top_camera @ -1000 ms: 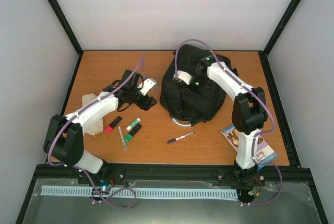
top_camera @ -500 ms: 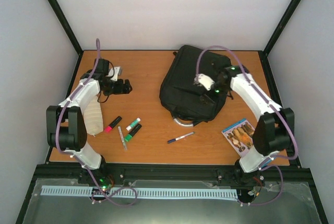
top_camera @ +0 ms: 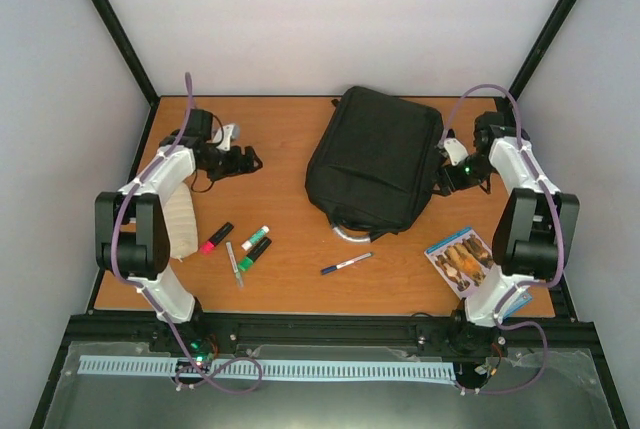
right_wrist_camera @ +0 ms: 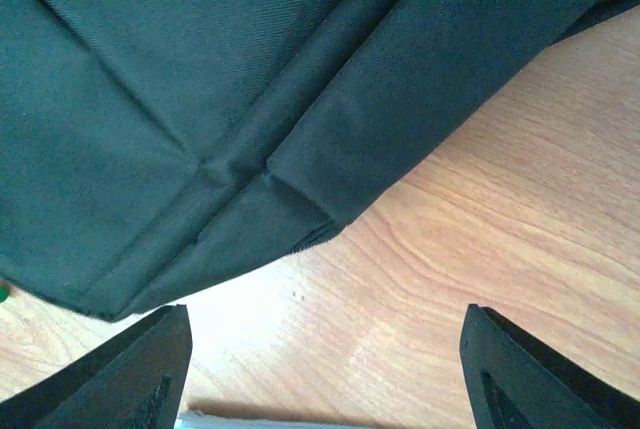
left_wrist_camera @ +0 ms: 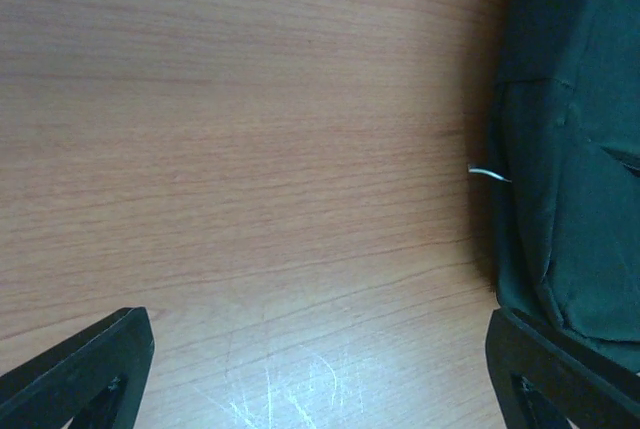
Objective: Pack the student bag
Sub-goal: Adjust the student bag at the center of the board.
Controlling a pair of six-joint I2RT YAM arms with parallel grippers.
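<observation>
The student bag (top_camera: pixel 375 159) lies flat on the table (top_camera: pixel 290 129), its long axis running far to near and its grey loop handle (top_camera: pixel 348 234) at the near end. The right gripper (right_wrist_camera: pixel 322 321) hangs just beside the bag's right flank, jaws spread wide and empty. The left gripper (left_wrist_camera: pixel 315 334), just as wide and empty, faces the bag from well off its left side. Markers (top_camera: pixel 247 247) lie unpacked to the bag's near left. The right arm looks better placed to reach the bag.

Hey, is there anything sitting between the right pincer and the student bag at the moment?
Nothing visible. The right pincer, open, sits just off the student bag's right edge, with only bare table between them.
</observation>
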